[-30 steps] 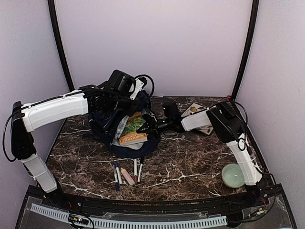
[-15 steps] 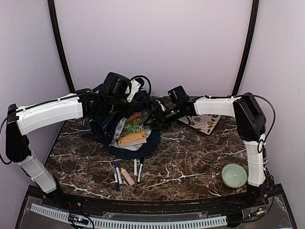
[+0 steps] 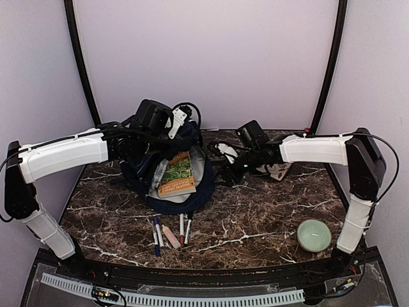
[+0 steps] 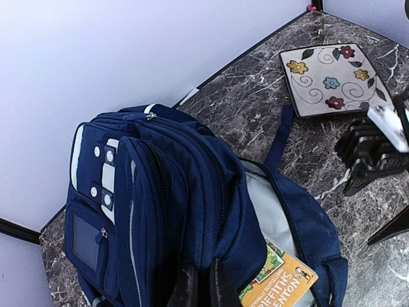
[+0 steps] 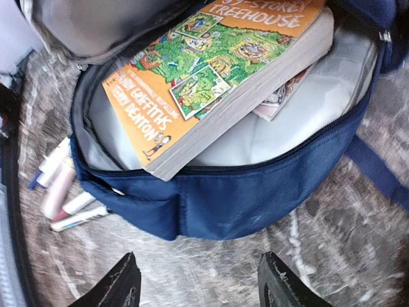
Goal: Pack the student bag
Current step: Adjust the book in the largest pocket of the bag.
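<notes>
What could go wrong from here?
1. The book pokes well out of the backpack; it may slide out or block more items.
2. Only the left jaws, pinching fabric near the top, seem to hold the mouth open; a slip could drop the flap onto the book.
3. The pens lie loose and bunched by the backpack's front; the open right jaws might scatter them.

Orange book [image 5: 211, 70] runs off the right wrist view's top edge, booklet [image 5: 281, 102] under it mostly buried in the student bag [image 5: 249, 198], pens [image 5: 61, 188] just blur.
</notes>
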### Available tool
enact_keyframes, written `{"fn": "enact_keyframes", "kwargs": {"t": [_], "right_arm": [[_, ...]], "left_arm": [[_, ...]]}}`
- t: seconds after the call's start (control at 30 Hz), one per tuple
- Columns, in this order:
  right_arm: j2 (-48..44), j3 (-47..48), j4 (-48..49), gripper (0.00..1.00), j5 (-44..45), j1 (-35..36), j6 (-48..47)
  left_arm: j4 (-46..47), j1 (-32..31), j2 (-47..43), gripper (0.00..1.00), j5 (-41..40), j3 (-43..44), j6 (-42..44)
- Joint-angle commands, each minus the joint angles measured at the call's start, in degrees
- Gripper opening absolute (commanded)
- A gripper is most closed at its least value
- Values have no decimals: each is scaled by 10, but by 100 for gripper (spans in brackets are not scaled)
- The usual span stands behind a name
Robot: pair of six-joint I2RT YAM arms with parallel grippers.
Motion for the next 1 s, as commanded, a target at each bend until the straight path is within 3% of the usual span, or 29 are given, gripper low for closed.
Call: {"fn": "enact_keyframes", "kwargs": {"t": [0.0, 0.13, 0.53, 0.8, 0.97], "right_arm": [[-4, 6, 60, 61, 96, 29, -106], [21, 23, 72, 59, 133, 61, -154], [93, 69, 76, 65, 165, 117, -193], [158, 129, 71, 65, 201, 122, -191], [176, 141, 127, 61, 262, 121, -167]], "left_arm": [[78, -10, -50, 0, 14, 7, -8], [80, -11, -47, 0, 16, 11, -9], [78, -10, -49, 0, 20, 10, -3], [77, -10, -49, 0, 28, 10, -3], [80, -10, -53, 0, 57, 9, 7]]}}
